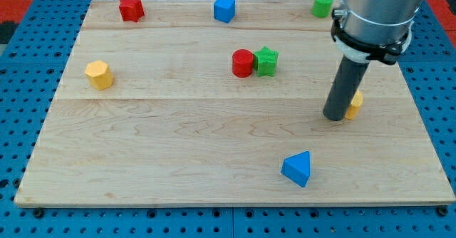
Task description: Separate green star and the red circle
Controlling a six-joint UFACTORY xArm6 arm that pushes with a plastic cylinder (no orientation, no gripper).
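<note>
The green star (267,60) and the red circle (243,63) sit side by side and touching near the middle of the wooden board (178,138), the circle on the left. My tip (335,116) rests on the board well to the view's right of them and a little lower. It stands against a yellow block (354,104), which the rod partly hides.
A red star (131,8) sits at the top left, a blue block (224,9) at the top middle, a green cylinder (323,4) at the top right. A yellow hexagon (99,75) lies at the left, a blue triangle (298,168) at the bottom right.
</note>
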